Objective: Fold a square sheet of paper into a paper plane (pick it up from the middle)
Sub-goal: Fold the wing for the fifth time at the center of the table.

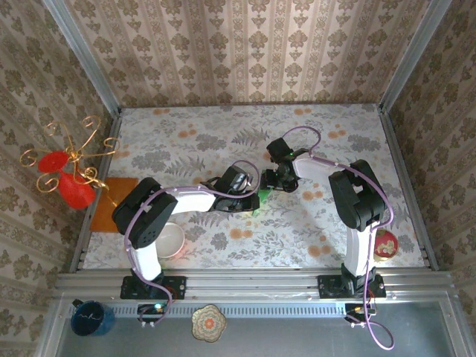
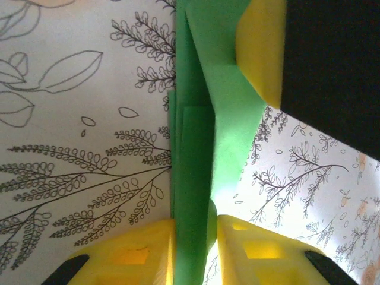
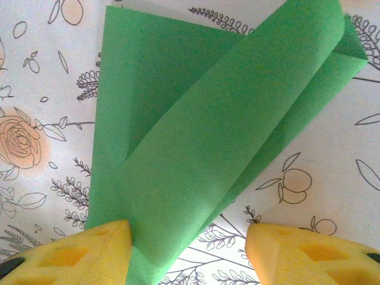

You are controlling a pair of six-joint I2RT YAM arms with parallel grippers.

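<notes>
The square sheet of paper (image 1: 257, 202) is bright green and folded lengthwise into a narrow, layered, plane-like shape, near the middle of the flowered table. In the left wrist view the paper (image 2: 193, 148) stands on edge between my yellow fingers, and my left gripper (image 2: 196, 222) is part open around it. A yellow finger (image 2: 261, 53) of the right gripper rests against the paper's upper flap. In the right wrist view the paper (image 3: 208, 119) fans out ahead. My right gripper (image 3: 189, 228) is open, its left finger touching the paper's edge. From above, the left gripper (image 1: 249, 195) and right gripper (image 1: 269, 181) meet at the paper.
An orange sheet (image 1: 111, 204) lies at the table's left edge and a white bowl (image 1: 169, 242) sits by the left arm's base. A gold wire stand with red ornaments (image 1: 63, 178) is far left. A red round object (image 1: 385, 244) sits near the right arm's base.
</notes>
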